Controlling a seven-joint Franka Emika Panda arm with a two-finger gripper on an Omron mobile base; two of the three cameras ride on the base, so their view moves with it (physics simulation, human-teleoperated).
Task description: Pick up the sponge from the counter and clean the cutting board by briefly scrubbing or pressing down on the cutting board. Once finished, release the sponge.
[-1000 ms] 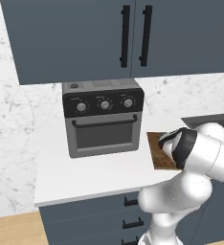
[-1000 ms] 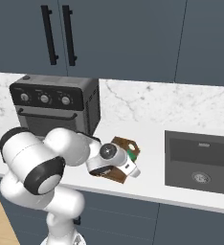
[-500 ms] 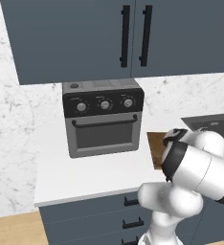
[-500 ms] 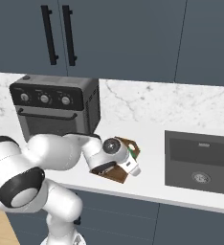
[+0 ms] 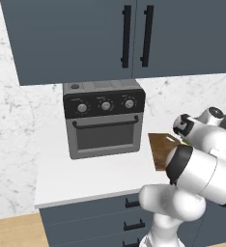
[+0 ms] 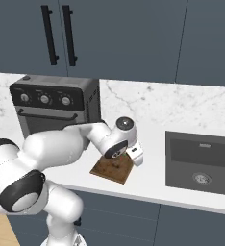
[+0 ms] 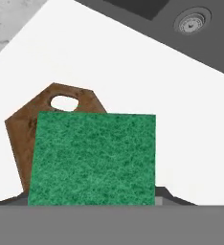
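Observation:
The green sponge [image 7: 92, 158] sits close in front of the hand camera, and my gripper [image 6: 131, 156] is shut on it. It hangs over the brown cutting board [image 7: 30, 127], covering most of it; the board's notched end shows beyond the sponge's top edge. I cannot tell whether the sponge touches the wood. From the right base camera the board [image 6: 112, 169] lies on the white counter [image 6: 153, 180] just under my hand. From the left base camera my arm covers the board [image 5: 159, 147] except for its left part.
A dark toaster oven [image 5: 104, 118] stands on the counter left of the board, close to my forearm. The dark grey sink [image 6: 201, 163] lies to the right, its drain [image 7: 193, 21] visible from the hand. Cabinet doors hang above.
My hand has risen a little over the board with the sponge still in it. The elbow and upper arm have swung outward and lower.

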